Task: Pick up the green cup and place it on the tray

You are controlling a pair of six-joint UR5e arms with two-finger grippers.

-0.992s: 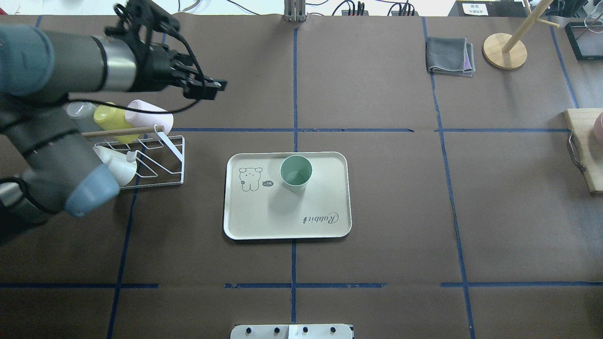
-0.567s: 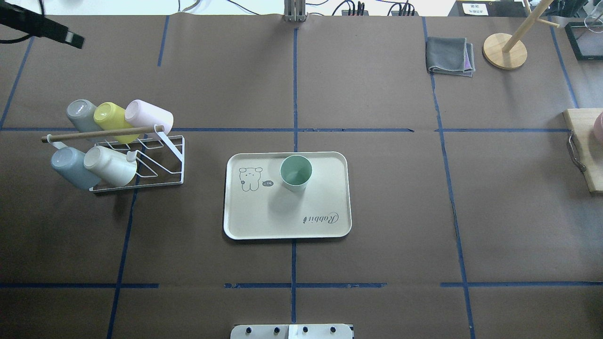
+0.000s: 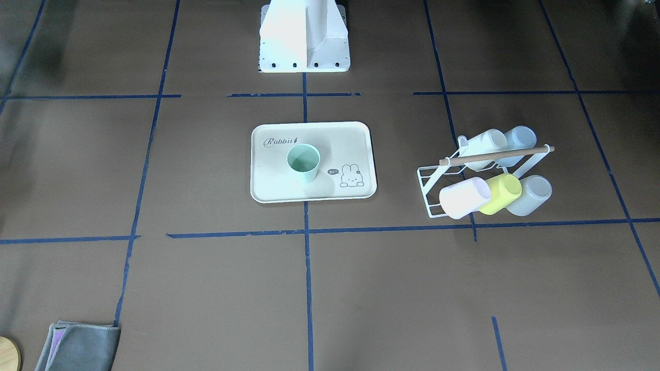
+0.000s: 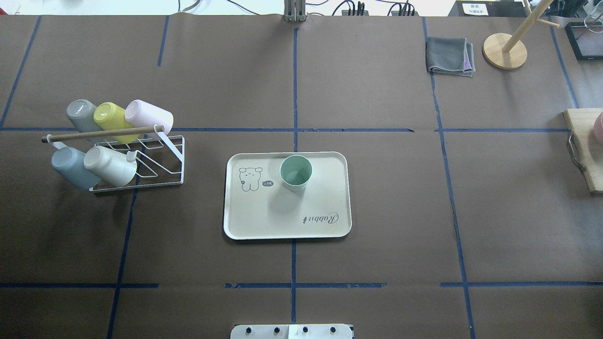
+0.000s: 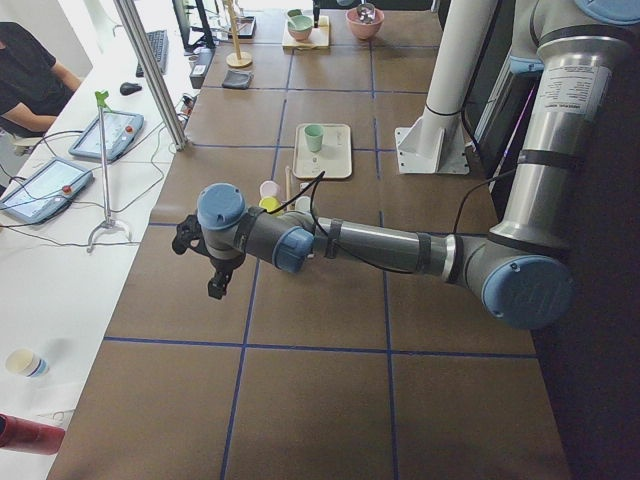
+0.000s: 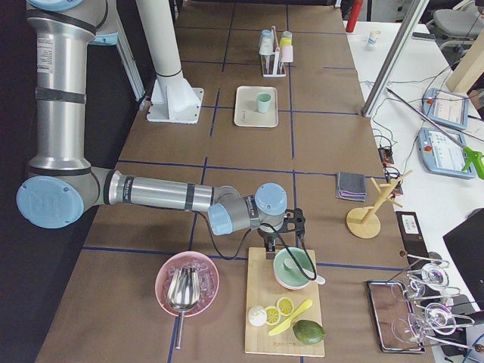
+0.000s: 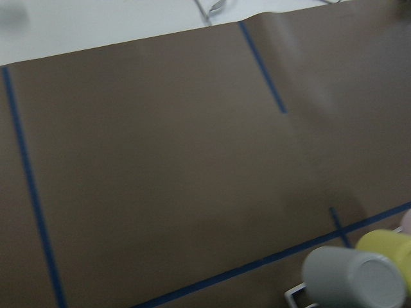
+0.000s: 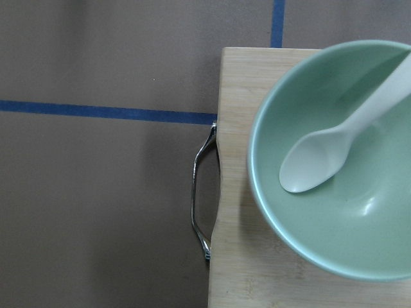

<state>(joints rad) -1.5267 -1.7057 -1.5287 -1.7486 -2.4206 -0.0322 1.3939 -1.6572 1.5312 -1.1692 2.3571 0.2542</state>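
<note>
The pale mint-green cup [image 4: 296,173] stands upright on the cream Rabbit tray [image 4: 287,221], in its far middle part, next to the bunny drawing. Both also show in the front view: the cup [image 3: 303,162] and the tray [image 3: 268,180]. No gripper touches them. My left gripper [image 5: 213,288] shows only in the exterior left view, far from the tray beyond the cup rack; it is open. My right gripper [image 6: 283,227] shows in the exterior right and left views, above a cutting board; it is open.
A white wire rack [image 4: 160,160] with several cups lying on it stands left of the tray. A grey cloth [image 4: 450,56] and a wooden stand [image 4: 504,51] are at the far right. A cutting board [image 8: 237,256] bears a green bowl [image 8: 334,160] with a spoon.
My left arm has swung away from above the cup rack and left the overhead view at the far left. The green cup and the tray have not moved.
</note>
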